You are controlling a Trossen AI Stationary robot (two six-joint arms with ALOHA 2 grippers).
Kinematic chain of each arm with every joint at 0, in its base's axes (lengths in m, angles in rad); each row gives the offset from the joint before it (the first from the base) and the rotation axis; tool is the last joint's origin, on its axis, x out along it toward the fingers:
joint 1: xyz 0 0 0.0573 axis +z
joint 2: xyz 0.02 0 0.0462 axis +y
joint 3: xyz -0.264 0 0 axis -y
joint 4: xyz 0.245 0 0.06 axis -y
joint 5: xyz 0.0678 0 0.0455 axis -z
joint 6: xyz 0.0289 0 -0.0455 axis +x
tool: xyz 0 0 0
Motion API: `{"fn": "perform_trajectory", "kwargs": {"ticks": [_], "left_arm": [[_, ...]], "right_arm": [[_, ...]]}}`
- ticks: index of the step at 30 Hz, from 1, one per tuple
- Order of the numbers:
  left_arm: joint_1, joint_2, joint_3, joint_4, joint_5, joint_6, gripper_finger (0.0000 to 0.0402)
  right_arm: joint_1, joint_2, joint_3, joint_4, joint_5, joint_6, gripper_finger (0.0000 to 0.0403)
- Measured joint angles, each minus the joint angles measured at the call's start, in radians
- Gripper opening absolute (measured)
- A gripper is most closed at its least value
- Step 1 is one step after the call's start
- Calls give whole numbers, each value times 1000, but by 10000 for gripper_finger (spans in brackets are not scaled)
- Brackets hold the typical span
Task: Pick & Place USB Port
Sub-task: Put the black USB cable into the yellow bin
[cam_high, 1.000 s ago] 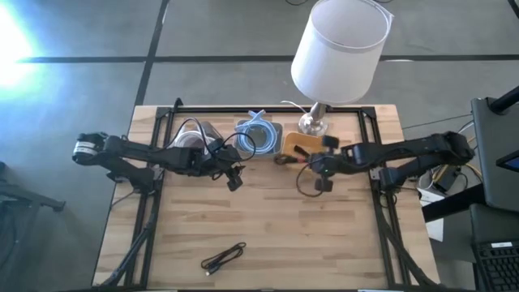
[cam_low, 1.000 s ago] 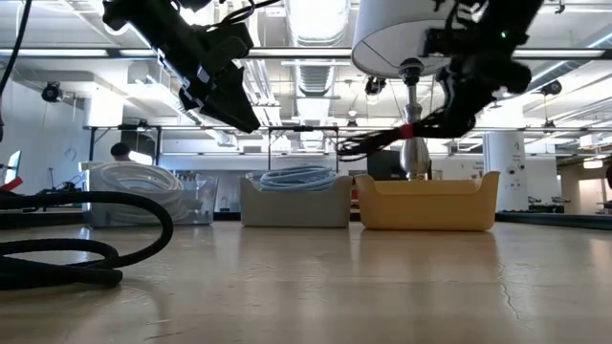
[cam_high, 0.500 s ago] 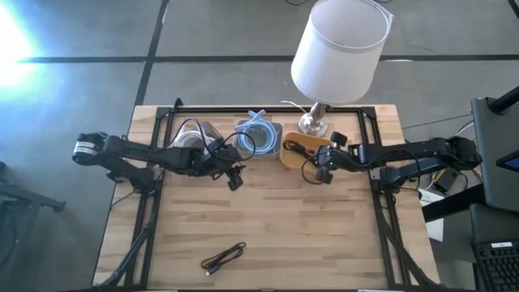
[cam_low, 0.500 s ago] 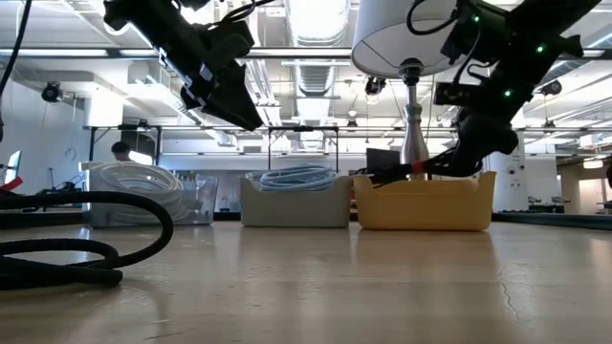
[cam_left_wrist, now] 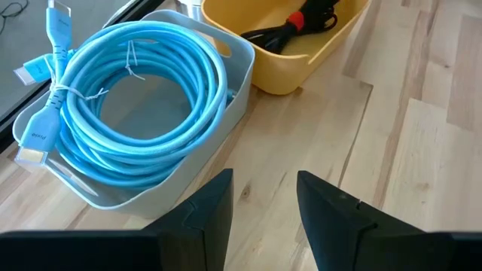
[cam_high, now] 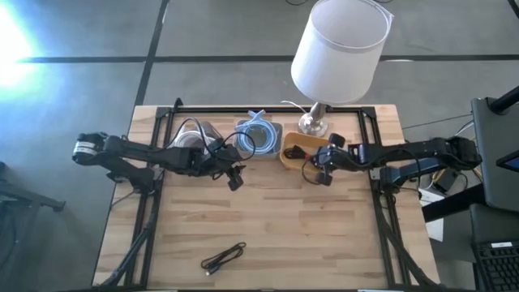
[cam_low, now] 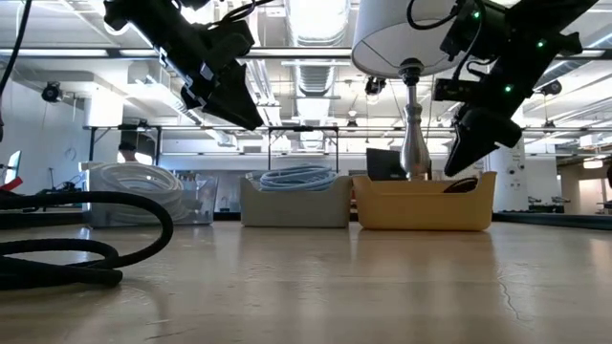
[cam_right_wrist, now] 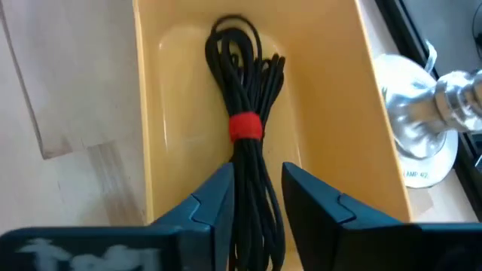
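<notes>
- R gripper [cam_right_wrist: 254, 197] over yellow bin [cam_right_wrist: 147, 113], fingers apart; black cable bundle [cam_right_wrist: 245, 162] (red tie) lies inside, unheld.
- L gripper [cam_left_wrist: 263, 197] open, empty, near grey bin [cam_left_wrist: 226, 98].

Three bins stand in a row at the back of the tabletop [cam_high: 268, 227], each holding a coiled cable: left bin [cam_high: 191, 135], middle bin [cam_high: 258, 136], right bin [cam_high: 297, 148]. A lamp [cam_high: 336, 49] stands just behind the right bin. Another bundled cable [cam_high: 224, 257] lies alone near the tabletop's front edge.

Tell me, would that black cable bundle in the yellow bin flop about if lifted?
Probably only a little: the cable bundle is cinched by a red tie, so it should lift as one. Its loose looped ends would likely droop. It looks light for the yellow bin.
</notes>
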Motion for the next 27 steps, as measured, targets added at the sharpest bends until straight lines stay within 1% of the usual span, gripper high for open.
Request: {"fn": "perform_trajectory", "kwargs": {"ticks": [4,8,10,14,18,24,27], "left_arm": [[-5,0,0,4,19,-40,151],[-45,0,0,28,129,-62,151],[-85,0,0,39,156,-86,151],[-186,1,0,59,161,-162,151],[-293,22,0,91,159,-269,149],[-430,100,0,98,159,-446,149],[-488,157,0,100,158,-497,149]], "right_arm": [[3,0,28,0,-3,1,130],[3,0,69,-1,-35,4,144],[4,0,90,1,-47,4,149],[3,0,112,35,-61,4,155],[3,0,113,99,-61,-5,155],[5,0,112,145,-64,-5,145],[9,0,110,161,-72,-5,141]]}}
